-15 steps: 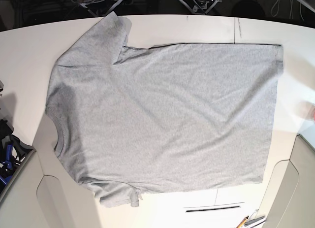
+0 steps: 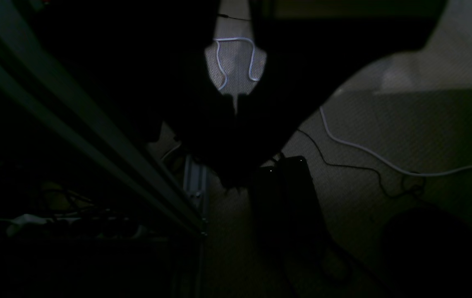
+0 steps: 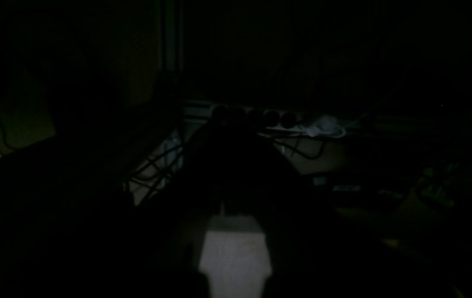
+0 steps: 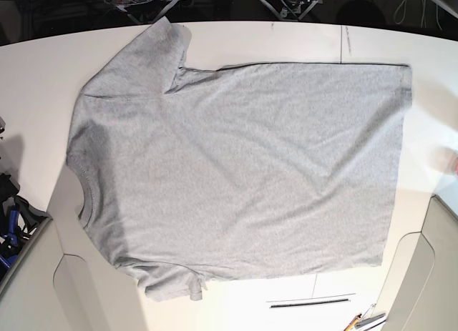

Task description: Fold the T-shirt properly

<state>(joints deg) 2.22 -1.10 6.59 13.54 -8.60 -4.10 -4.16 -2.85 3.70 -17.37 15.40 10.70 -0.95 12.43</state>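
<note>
Nothing moved, T-shirt flat, both hands shut, off table

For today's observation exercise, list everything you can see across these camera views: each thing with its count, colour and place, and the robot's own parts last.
T-shirt: one, heather grey, spread flat on the table, neck toward the left of the base view, plain side up.
Table: one, white, under the shirt.
Dark strip: one, black, on the table's near edge below the shirt's hem side.
Cables: several, white and black, on the floor in the left wrist view.
Power strip: one, pale, on the floor in the dim right wrist view.
Left gripper: one, a dark outline, shut, aimed at the floor, holding nothing.
Right gripper: one, a dark outline, shut, holding nothing.
</note>
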